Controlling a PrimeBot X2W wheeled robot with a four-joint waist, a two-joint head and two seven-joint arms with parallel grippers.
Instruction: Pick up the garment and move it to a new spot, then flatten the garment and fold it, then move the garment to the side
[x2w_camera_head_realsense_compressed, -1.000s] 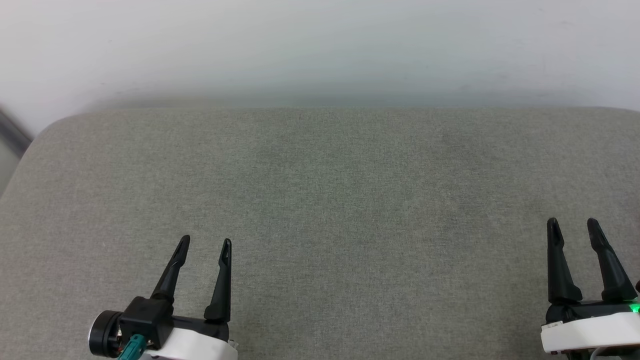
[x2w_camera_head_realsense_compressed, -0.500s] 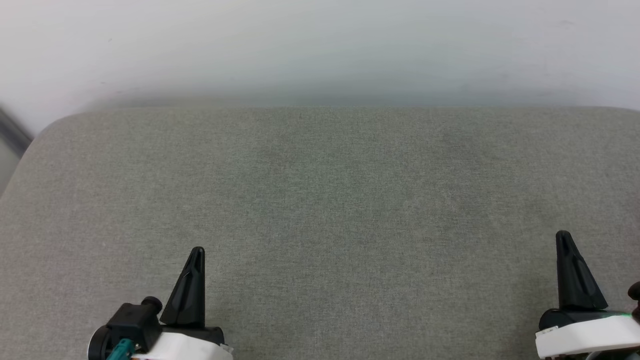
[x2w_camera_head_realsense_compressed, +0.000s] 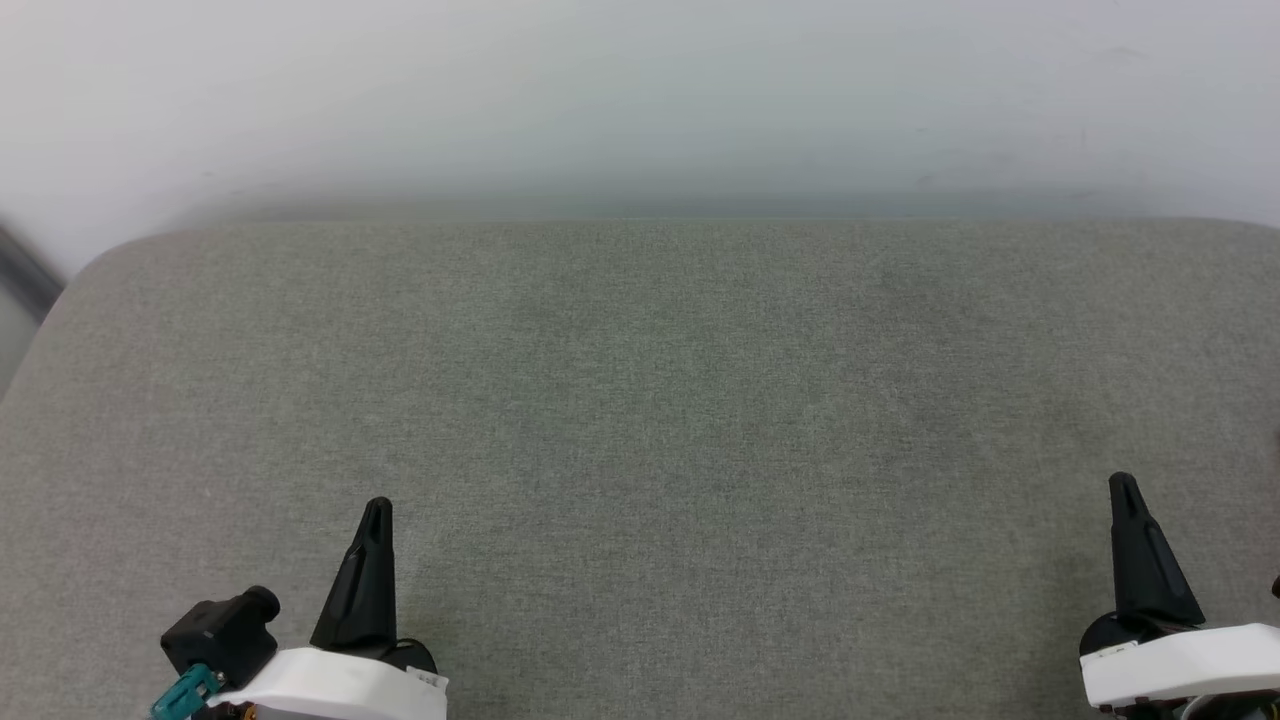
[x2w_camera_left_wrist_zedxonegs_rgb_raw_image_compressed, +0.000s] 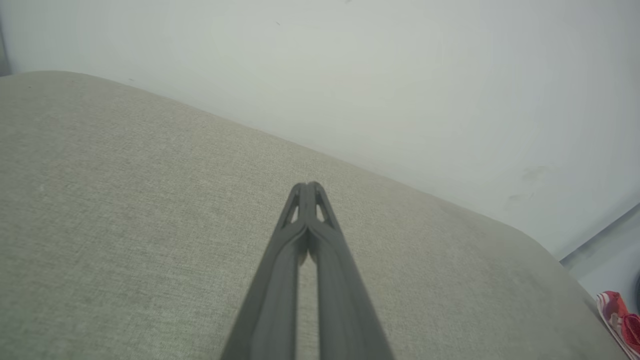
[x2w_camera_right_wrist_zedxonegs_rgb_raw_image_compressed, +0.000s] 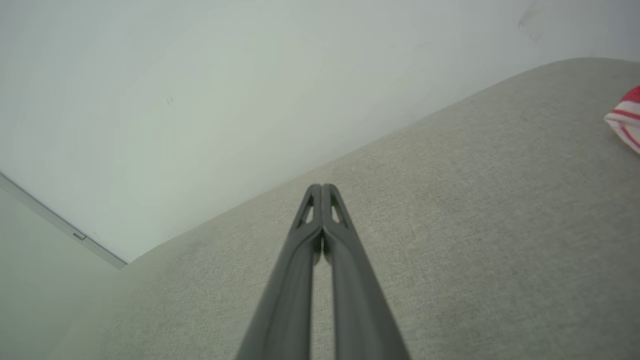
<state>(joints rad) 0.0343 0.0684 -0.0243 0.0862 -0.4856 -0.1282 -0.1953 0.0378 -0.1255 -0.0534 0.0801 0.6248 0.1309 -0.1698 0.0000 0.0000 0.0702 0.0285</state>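
Grey woven cloth covers the bench (x2w_camera_head_realsense_compressed: 640, 380) ahead of us, running up to a pale wall (x2w_camera_head_realsense_compressed: 640, 90) along its far edge. Down at the near edge we have the left claw (x2w_camera_head_realsense_compressed: 377, 508) clenched tight, fingers pressed together with nothing between them. Further right along that same edge, the right claw (x2w_camera_head_realsense_compressed: 1126, 485) is clenched just the same, also holding nothing.

Now, where's the garment (x2w_camera_right_wrist_zedxonegs_rgb_raw_image_compressed: 626, 119)? We catch a red-and-white striped corner of it at the right rim of the right wrist view, lying on the bench cloth well apart from those fingers. The left wrist view picks up the same stripes low on its right, out by the bench's right edge. So it lies off to the right of both claws, and we judge the right arm the nearer one.

Too little of it shows for us to call its long axis, or whether it's folded or bunched. That placement would suit a garment waiting to be picked up, and equally one folded and set to the side. Any reach for it would have to swing rightwards.
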